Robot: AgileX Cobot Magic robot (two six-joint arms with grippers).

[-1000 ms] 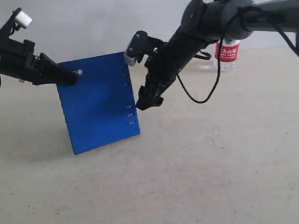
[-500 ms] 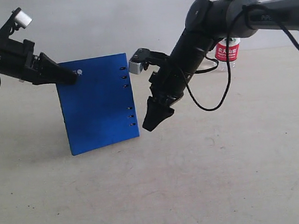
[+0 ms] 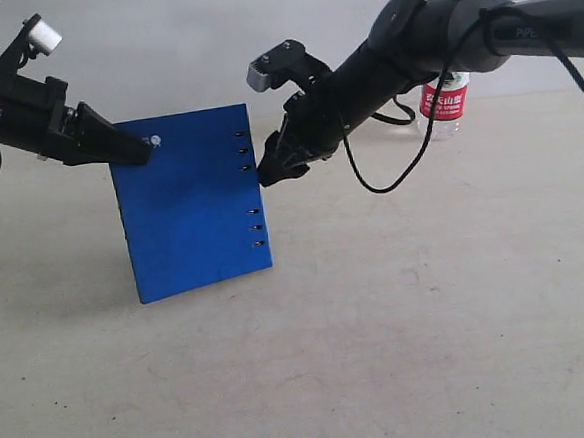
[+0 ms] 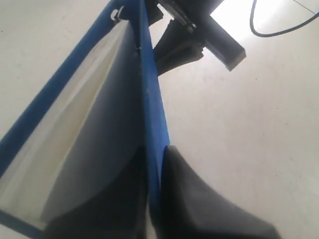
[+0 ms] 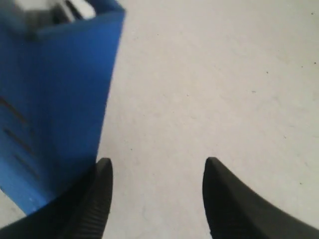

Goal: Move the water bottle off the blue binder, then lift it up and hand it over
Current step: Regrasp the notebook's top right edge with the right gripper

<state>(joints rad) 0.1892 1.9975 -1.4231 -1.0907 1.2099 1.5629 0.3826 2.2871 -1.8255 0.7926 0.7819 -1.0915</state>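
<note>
The blue binder [image 3: 191, 201] stands upright, tilted, held off its flat side with its lower edge near the table. My left gripper [image 3: 139, 149] is shut on its upper left corner; in the left wrist view the blue cover [image 4: 152, 124] sits pinched between the dark fingers [image 4: 199, 199], white pages beside it. My right gripper [image 3: 269, 172] is open, its tips right beside the binder's edge with the holes. In the right wrist view the binder [image 5: 55, 99] lies next to one finger [image 5: 97, 199], with nothing between the fingers. The water bottle [image 3: 446, 93] stands at the back right, partly hidden behind the right arm.
The pale table [image 3: 382, 353] spreads in front of the binder and both arms. A black cable [image 3: 399, 176] hangs in a loop under the right arm. A light wall runs along the back.
My right gripper rose from low beside the binder's lower right part up to its right edge near the upper holes. The left gripper and binder stayed still.
</note>
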